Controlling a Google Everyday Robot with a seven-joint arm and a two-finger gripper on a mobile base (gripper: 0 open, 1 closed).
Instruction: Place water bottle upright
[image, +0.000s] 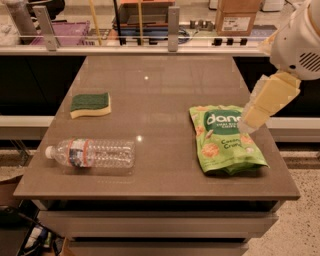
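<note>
The water bottle (92, 153) lies on its side near the front left of the brown table (160, 75), its white cap pointing left. It is clear and ribbed, with an orange-red, white and blue label. My gripper (248, 122) hangs at the right side of the table, just above the upper right edge of the green snack bag (226, 141), pointing down and to the left. It is far to the right of the bottle and holds nothing that I can see.
A green and yellow sponge (90, 104) lies at the left middle of the table. A rail with posts (172, 22) runs behind the far edge, with boxes and clutter beyond. The table's front edge is close below the bottle.
</note>
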